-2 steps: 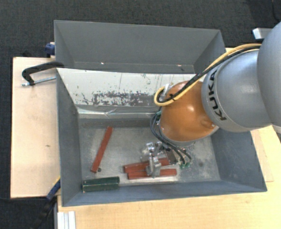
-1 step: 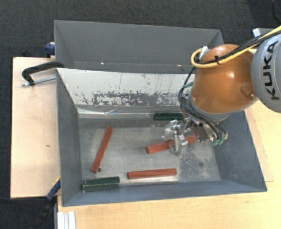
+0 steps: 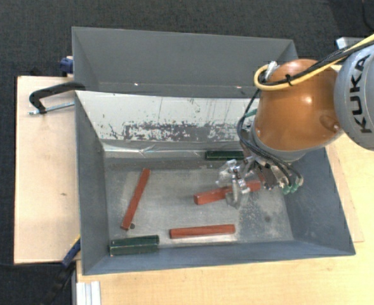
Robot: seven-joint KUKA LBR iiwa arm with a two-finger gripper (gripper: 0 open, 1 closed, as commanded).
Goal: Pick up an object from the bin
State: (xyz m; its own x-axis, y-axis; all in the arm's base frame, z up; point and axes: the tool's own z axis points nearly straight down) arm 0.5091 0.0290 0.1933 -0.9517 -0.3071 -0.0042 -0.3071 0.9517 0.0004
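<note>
The tool is seen low in the right half of the grey metal bin, under the arm's orange wrist cover. It is set over a short red rectangular bar that lies slightly aslant near the middle of the floor. The bar's left end is seen clear of the tool, and a little red is seen on the tool's right side, so the tool is judged to stand over the bar's middle or right part. Whether the tool is open or closed on the bar cannot be told, and contact cannot be confirmed.

Four other things are spread well apart:
- A long thin red stick lies at the left.
- A second red flat bar lies near the front wall.
- A dark green block lies in the front left corner.
- Another dark green bar lies against the back wall, just behind the tool.

The step in hand is judged to be the grasp itself. The next move is judged to call for a firm closing across the bar's narrow width. A straight lift should then be made, clear of the dark green bar behind, with the bar's slant allowed for so that it is not twisted out.
</note>
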